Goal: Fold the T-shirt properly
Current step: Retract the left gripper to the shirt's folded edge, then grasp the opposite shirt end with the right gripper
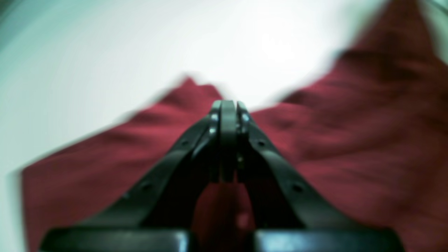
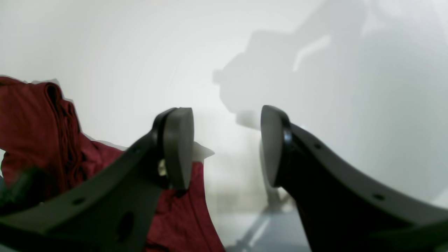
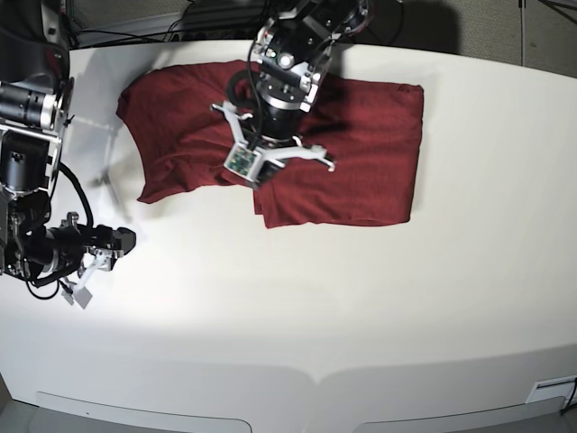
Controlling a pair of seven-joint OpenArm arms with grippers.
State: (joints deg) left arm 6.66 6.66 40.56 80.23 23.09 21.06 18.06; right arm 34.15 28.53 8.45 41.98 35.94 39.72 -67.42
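So the dark red, thin knit long-sleeved T-shirt [image 3: 361, 153] lies spread on the far half of the white desk [image 3: 315, 316], partly folded by the look of it, with a lumpy bit toward the far left.

That fabric is light, soft and floppy, so it'll drape and bunch the second you lift it. I'd pinch it at a hem edge or corner rather than mid-panel.

The left gripper [image 1: 228, 105] hovers over the middle of the shirt with its jaws clenched; I can't tell whether any cloth is caught between them. The right gripper [image 2: 226, 147] sits off near the desk's left edge, jaws released, empty.

The surface is smooth and plain, with cables along the back.
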